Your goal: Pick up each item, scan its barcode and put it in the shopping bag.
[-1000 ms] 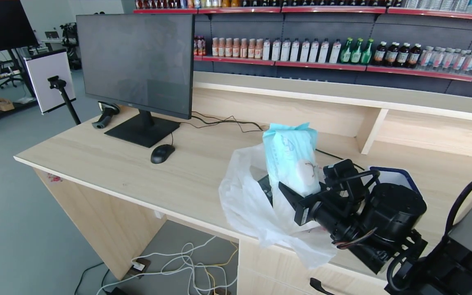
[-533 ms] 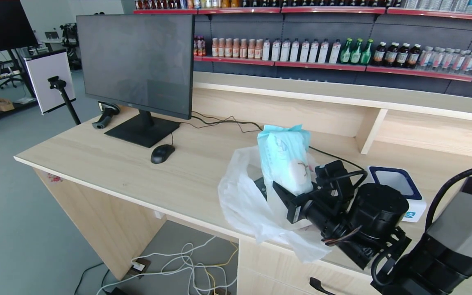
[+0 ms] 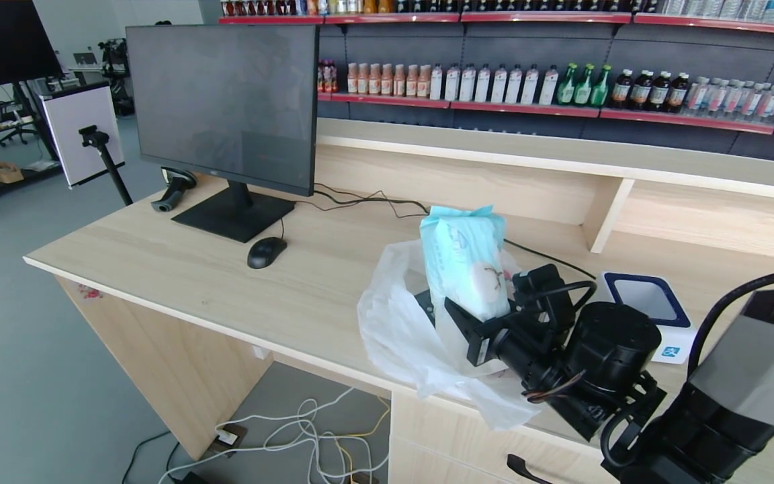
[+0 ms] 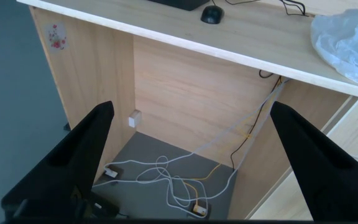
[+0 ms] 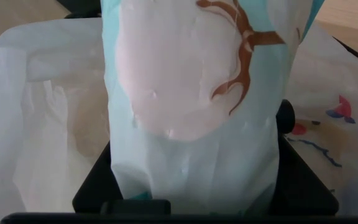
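Right gripper [image 3: 494, 302] has the pack [image 3: 464, 259] clamped low down, one black finger on each side, and the pack stands upright with its long axis close to vertical. Here is the relation that matters: the bag [image 3: 394, 323] sits directly underneath, mouth gaping upward at the near edge of the counter [image 3: 226, 269], so the way in looks like straight down, then let go. The pack's lower end is down among the bag's folds, though whether it already rests on the bottom I cannot tell, since the film and the gripper cover it. The scanner [image 3: 649, 306] sits just beside the bag on the robot's right, apart from the pack. On nearness it's no contest. The right arm is at the bag, while the left gripper [image 4: 197, 158] is in front of the counter, well apart, fingers spread wide with nothing between them. The head view gives the layout: the pack's full height, the bag's slump over the counter edge, and the scanner alongside. The right wrist view gives the close detail, with both fingers pressing into the pack's lower part and white film spread behind it on both sides. The left wrist view adds the bag's bulge on the counter, and loose cables [image 4: 179, 183] on the floor.
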